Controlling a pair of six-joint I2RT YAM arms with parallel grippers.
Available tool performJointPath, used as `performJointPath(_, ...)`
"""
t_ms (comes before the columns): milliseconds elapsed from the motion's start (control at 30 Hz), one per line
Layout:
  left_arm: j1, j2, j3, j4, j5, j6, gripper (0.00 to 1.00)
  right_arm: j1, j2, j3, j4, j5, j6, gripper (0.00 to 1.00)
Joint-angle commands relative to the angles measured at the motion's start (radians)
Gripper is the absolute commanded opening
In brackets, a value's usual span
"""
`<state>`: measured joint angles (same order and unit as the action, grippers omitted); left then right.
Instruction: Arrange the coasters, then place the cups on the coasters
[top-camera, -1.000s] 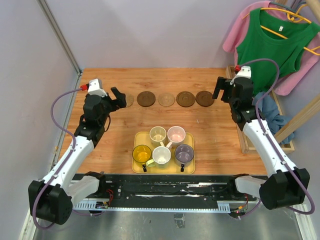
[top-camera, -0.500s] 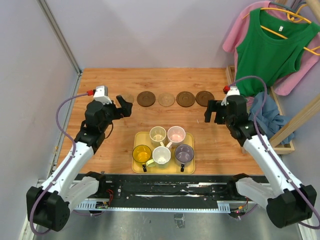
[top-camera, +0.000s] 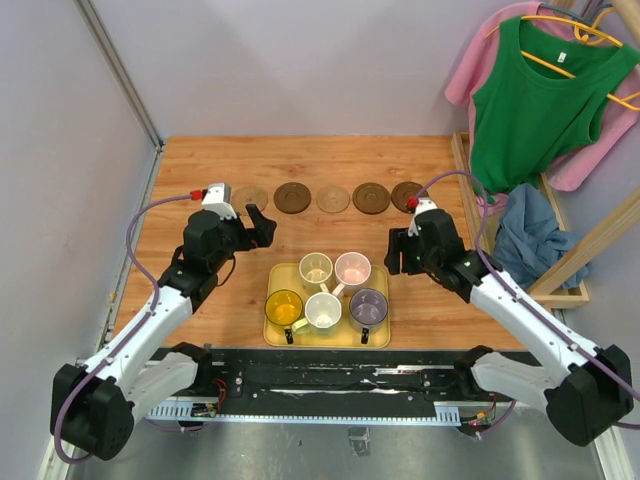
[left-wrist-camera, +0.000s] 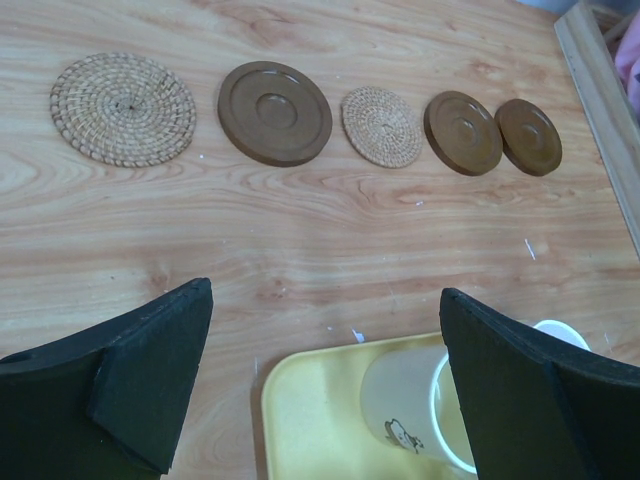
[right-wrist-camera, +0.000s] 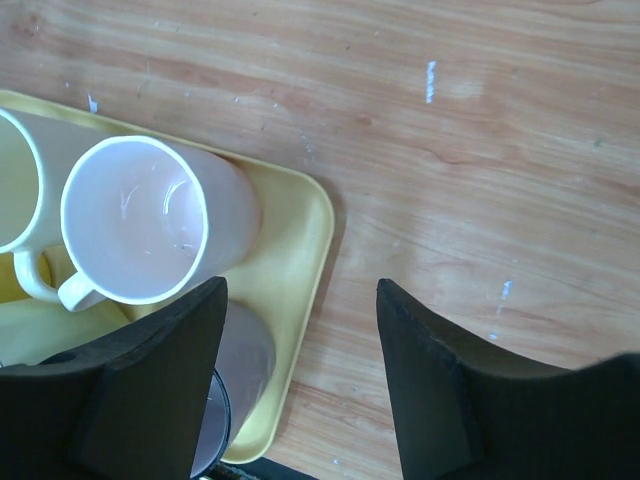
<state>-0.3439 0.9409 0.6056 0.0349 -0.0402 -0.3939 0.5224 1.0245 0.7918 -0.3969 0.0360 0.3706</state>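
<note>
Five coasters lie in a row at the back: a tan woven one, a dark brown one, a second tan one and two more dark brown ones. The cups stand on the yellow tray: cream-green, pink, see-through yellow, cream-white, grey-purple. My left gripper hangs wide open over the tray's far left corner. My right gripper is open and empty over the tray's right edge, beside the pink cup.
A wooden frame runs along the table's right side, with blue cloth on it. Green and pink garments hang at the back right. A grey wall borders the left side.
Both arms have swung back from the coaster row toward the tray. The right gripper's jaws have narrowed; the left gripper's stay wide.
</note>
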Motion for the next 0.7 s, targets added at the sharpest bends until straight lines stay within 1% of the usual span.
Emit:
performJointPath(0,-0.005,0.001,0.002,0.011,-0.016,0.007,1.00,0.034,0.083,0.062,0.014,-0.061,0.017,0.61)
performJointPath(133,-0.006,0.040,0.023,-0.023,-0.031,0.017,1.00,0.038,0.189,0.135,0.031,-0.133,0.003,0.57)
performJointPath(300,-0.006,0.065,0.021,-0.028,-0.025,0.020,1.00,0.060,0.309,0.198,0.027,-0.174,0.002,0.55)
performJointPath(467,-0.006,0.076,0.012,-0.014,-0.021,0.021,1.00,0.090,0.372,0.228,0.022,-0.201,0.002,0.55)
performJointPath(667,-0.005,0.081,0.010,-0.006,-0.017,0.021,1.00,0.122,0.412,0.270,-0.072,-0.169,-0.006,0.53)
